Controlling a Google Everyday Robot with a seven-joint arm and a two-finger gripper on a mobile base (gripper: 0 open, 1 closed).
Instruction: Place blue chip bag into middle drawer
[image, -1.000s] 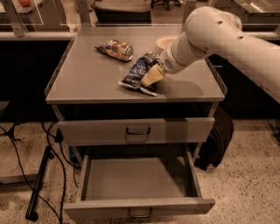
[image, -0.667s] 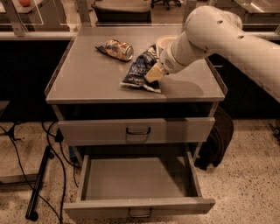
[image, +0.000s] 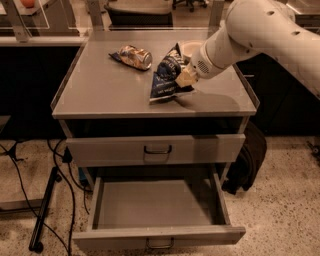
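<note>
The blue chip bag (image: 164, 76), dark blue foil with white lettering, hangs tilted just above the cabinet top (image: 100, 90), its lower end close to the surface. My gripper (image: 182, 80), at the end of the white arm (image: 250, 35) reaching in from the right, is shut on the bag's right edge. The middle drawer (image: 150, 204) stands pulled open below the cabinet front, its flat grey floor bare, with a small loop handle (image: 160, 244) on its front.
A gold-brown can (image: 132, 56) lies at the back of the top. A white bowl (image: 187, 47) sits behind the bag, partly hidden by the arm. The upper drawer (image: 157, 149) is closed. Cables and a stand leg (image: 42, 210) lie on the floor at left.
The bag has risen off the cabinet top and tilted upright in my gripper. The arm has lifted slightly with it. The drawers have not moved.
</note>
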